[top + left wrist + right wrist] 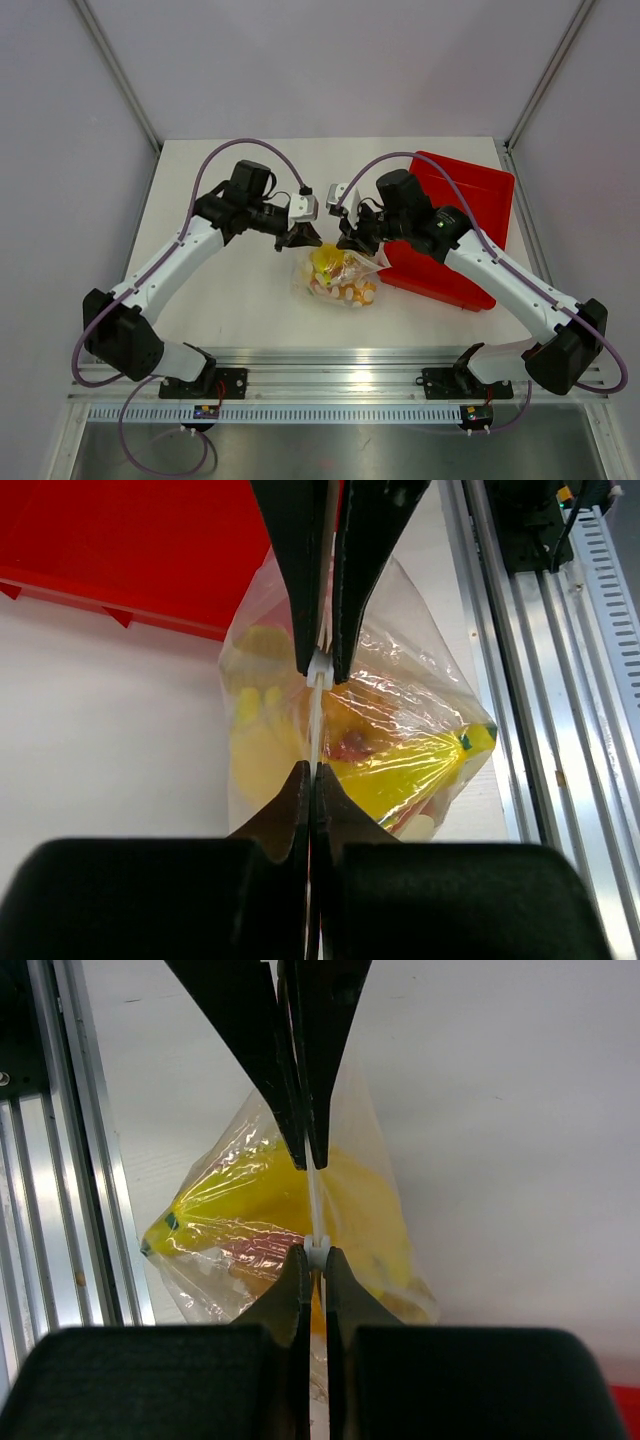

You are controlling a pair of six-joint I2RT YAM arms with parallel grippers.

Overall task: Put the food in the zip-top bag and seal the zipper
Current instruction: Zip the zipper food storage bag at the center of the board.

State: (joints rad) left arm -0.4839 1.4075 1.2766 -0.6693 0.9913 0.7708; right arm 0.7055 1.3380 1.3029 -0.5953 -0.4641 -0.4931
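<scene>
The zip-top bag hangs between my two grippers, its mouth edge lifted. Inside it shows the food: a yellow banana, a yellow lump and a reddish piece. The zipper runs as a thin whitish strip from one gripper to the other. My left gripper is shut on one end of it. My right gripper is shut on the other end, at a small white nub.
A red tray stands just right of the bag, under the right arm. The aluminium rail runs along the table's near edge.
</scene>
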